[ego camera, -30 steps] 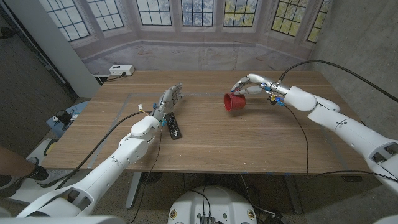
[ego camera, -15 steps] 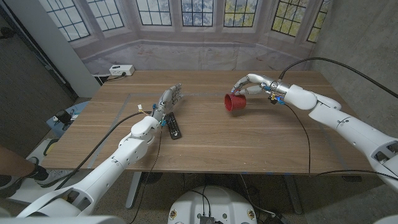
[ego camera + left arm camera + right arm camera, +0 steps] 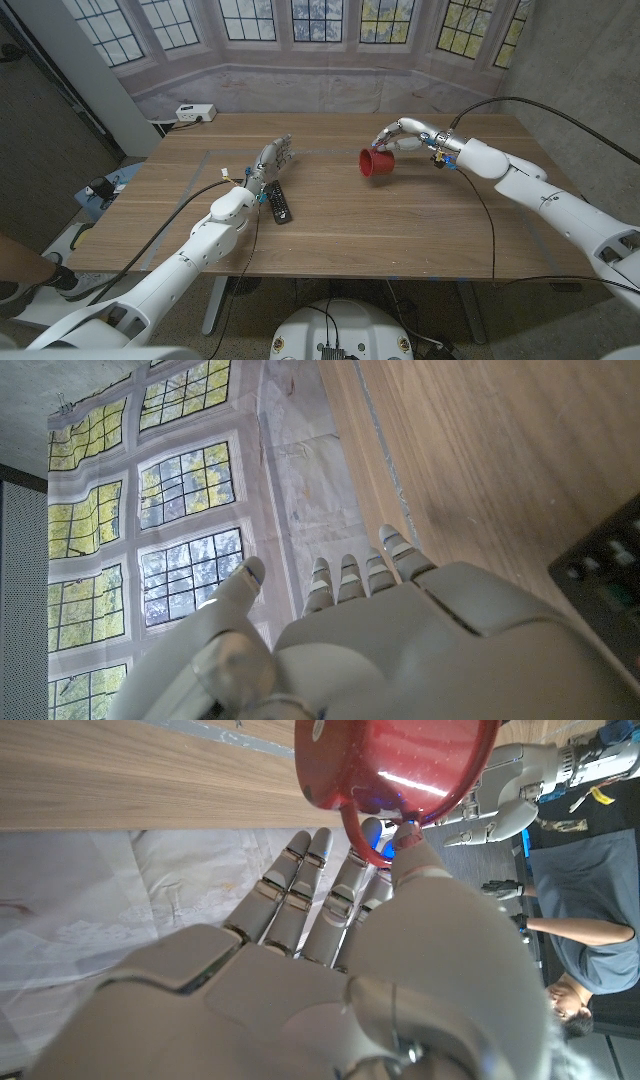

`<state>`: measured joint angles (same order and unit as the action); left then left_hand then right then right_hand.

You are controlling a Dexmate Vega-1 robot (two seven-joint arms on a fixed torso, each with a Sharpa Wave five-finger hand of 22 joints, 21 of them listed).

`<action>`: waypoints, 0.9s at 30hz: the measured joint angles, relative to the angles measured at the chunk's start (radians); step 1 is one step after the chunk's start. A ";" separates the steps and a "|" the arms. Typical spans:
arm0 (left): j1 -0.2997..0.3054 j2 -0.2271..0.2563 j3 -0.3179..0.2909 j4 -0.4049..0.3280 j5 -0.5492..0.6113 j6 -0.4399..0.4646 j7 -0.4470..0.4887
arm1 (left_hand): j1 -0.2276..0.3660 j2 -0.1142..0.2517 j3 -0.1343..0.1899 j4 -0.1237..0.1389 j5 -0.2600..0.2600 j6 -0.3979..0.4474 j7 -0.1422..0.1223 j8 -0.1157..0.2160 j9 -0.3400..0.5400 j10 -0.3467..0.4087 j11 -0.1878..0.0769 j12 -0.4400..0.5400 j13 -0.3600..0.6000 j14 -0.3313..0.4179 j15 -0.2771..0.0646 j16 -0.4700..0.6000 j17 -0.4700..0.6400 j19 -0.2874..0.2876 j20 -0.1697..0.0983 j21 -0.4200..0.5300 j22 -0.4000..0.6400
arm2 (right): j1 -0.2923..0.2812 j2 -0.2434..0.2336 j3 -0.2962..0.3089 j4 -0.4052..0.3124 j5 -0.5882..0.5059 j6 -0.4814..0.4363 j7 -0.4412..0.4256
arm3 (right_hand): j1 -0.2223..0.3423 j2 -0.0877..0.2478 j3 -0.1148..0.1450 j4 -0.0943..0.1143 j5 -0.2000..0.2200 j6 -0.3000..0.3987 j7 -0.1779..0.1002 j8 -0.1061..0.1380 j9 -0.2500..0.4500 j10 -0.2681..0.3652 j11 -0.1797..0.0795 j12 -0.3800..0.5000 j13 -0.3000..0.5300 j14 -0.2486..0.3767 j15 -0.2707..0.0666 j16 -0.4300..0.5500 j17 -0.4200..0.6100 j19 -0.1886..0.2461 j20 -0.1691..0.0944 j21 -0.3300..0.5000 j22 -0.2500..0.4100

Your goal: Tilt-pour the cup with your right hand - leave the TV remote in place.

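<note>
The right hand [image 3: 398,136] pinches the handle of the red enamel cup [image 3: 377,166], which is tipped sideways. The left hand [image 3: 272,160], fingers spread, waits beside the black TV remote [image 3: 279,202], left of the cup.

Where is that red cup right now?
In the head view, the red cup is right of the table's centre, tipped sideways, held by its handle in the right robot hand.

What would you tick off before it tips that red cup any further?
1. Right hand holds the red cup by its handle: ok.
2. Cup tilted, mouth facing picture left: ok.
3. Cup clear of the table: cannot tell.
4. TV remote lies apart from the cup: ok.
5. Left hand holds nothing, beside the remote: ok.
6. Anything inside the cup: cannot tell.
</note>
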<state>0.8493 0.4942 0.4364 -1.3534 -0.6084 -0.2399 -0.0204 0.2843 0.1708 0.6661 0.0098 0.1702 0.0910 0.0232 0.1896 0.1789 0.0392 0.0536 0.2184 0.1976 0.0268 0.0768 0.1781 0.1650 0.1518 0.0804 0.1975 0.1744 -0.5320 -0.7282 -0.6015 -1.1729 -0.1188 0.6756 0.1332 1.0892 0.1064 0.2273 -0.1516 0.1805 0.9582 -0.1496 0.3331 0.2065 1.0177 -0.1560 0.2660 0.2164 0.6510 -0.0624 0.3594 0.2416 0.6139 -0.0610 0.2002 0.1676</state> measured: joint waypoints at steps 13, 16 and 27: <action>0.007 0.004 -0.006 -0.007 -0.005 0.000 0.001 | 0.000 0.000 0.000 0.000 0.000 0.004 0.004 0.000 0.000 0.000 0.000 0.000 0.000 0.000 0.000 0.000 0.000 0.000 0.000 0.000 0.000 | -0.019 0.038 0.017 0.029 0.090 0.002 -0.001 | -0.004 0.004 0.000 0.000 0.000 0.003 0.003 0.000 0.001 0.005 0.005 0.000 0.000 0.009 0.001 0.000 0.000 0.004 0.004 0.000 0.000; 0.011 0.007 -0.008 -0.011 -0.006 0.000 0.003 | 0.000 0.000 0.000 0.000 0.000 0.005 0.005 0.000 0.000 0.000 0.000 0.000 0.000 0.000 0.000 0.000 0.000 0.000 0.000 0.000 0.000 | -0.022 0.046 0.019 0.032 0.106 0.003 0.000 | -0.004 0.004 0.000 0.000 0.000 0.003 0.003 0.000 0.001 0.005 0.005 0.000 0.000 0.009 0.001 0.000 0.000 0.004 0.004 0.000 0.000; 0.030 0.021 -0.021 -0.031 -0.010 -0.007 0.010 | 0.000 0.000 0.000 0.000 0.000 0.005 0.005 0.000 0.000 0.000 0.000 0.000 0.000 0.000 0.000 0.000 0.000 0.000 0.000 0.000 0.000 | -0.043 0.082 0.031 0.040 0.163 0.004 -0.008 | -0.004 0.003 -0.004 0.004 0.000 0.003 0.003 -0.002 0.001 0.005 0.005 -0.004 0.000 0.012 -0.002 0.000 0.000 0.004 0.004 0.000 0.000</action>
<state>0.8795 0.5149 0.4153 -1.3840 -0.6188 -0.2473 -0.0107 0.2843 0.1708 0.6661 0.0098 0.1702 0.0964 0.0286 0.1896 0.1788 0.0392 0.0536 0.2185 0.1975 0.0268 0.0768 0.1780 0.1650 0.1518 0.0804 0.1975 0.1744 -0.5751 -0.6461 -0.5709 -1.1332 0.0441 0.6794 0.1254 1.0854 0.1098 0.2232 -0.1475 0.1805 0.9609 -0.1463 0.3310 0.2073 1.0229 -0.1506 0.2622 0.2164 0.6633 -0.0640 0.3594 0.2418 0.6175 -0.0573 0.2003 0.1677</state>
